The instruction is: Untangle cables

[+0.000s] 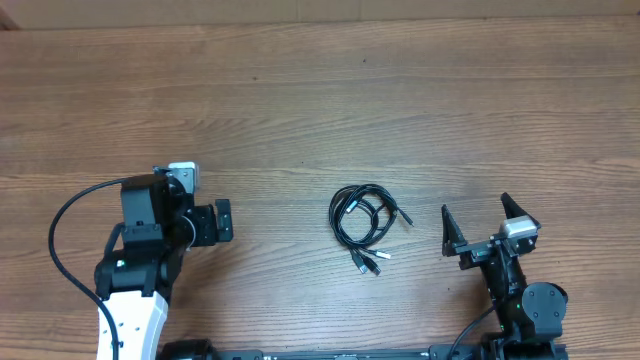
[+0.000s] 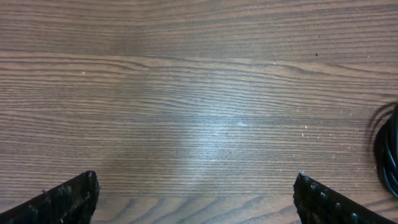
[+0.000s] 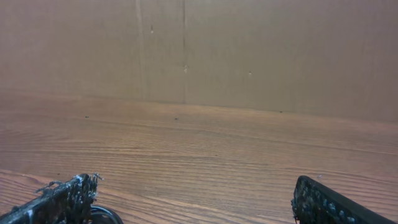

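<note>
The cables (image 1: 365,218) lie as one small looped bundle of thin black cords on the wooden table (image 1: 320,90), with plug ends poking out at its lower right. My left gripper (image 1: 228,220) stands open to the left of the bundle, well apart from it. In the left wrist view only bare wood lies between the open fingers (image 2: 68,199), and a bit of cable (image 2: 388,149) shows at the right edge. My right gripper (image 1: 476,208) is open to the right of the bundle, holding nothing. Its fingers (image 3: 329,202) frame bare table.
Wood-grain tabletop surrounds the bundle on all sides. A plain brown wall (image 3: 249,56) rises behind the table's far edge in the right wrist view. A thick black arm cable (image 1: 60,240) loops out left of the left arm.
</note>
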